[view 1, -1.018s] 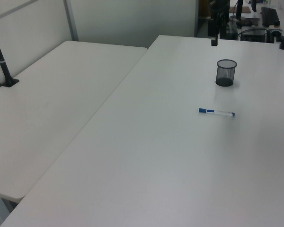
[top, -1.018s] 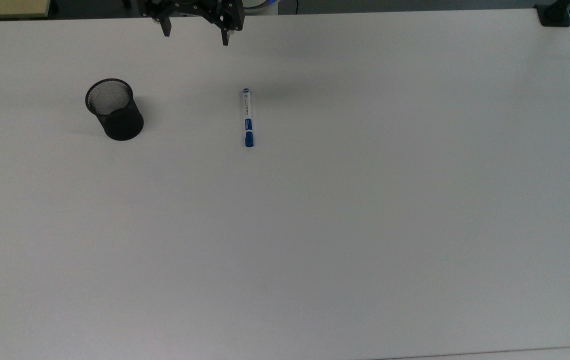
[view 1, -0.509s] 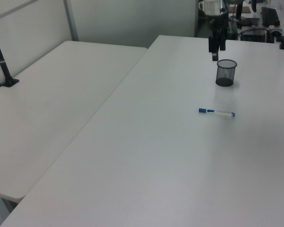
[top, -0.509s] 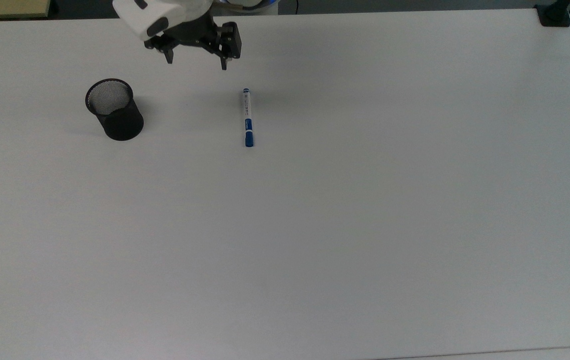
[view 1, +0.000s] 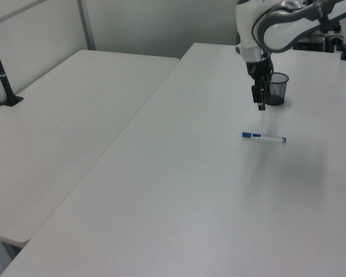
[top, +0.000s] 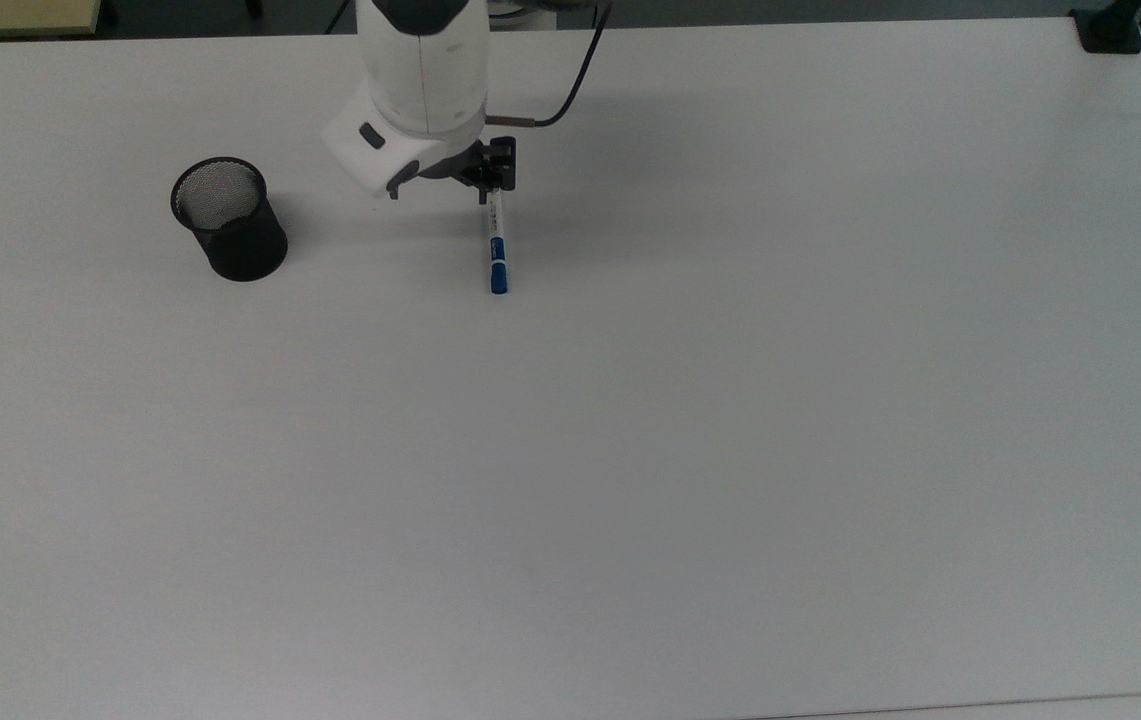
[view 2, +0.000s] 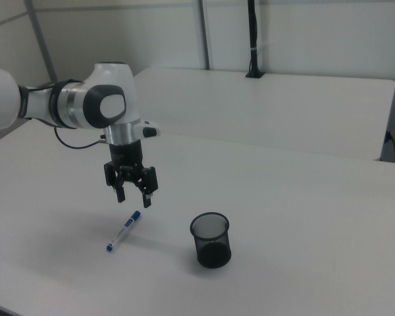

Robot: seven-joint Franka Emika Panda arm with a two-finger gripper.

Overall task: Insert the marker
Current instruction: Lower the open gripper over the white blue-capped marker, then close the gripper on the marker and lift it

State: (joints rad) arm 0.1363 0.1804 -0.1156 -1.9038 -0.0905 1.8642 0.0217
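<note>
A: What has changed since a second ago?
B: The gripper [view 2: 133,195] has come down towards the table and hangs above the marker [top: 497,245], jaws apart and empty.

A: And progress?
B: Barely begun. The marker lies flat, untouched, well apart from the mesh pen cup [top: 229,219] on the top view's left. Grasp, carry and insertion all remain.

A: Room to move?
B: Ample; bare tabletop lies between them.

White robot arm reaching in from the right view's left, wrist bent straight down — its black hand [view 2: 133,197] hangs above the surface, two fingers spread apart, holding nothing.
</note>
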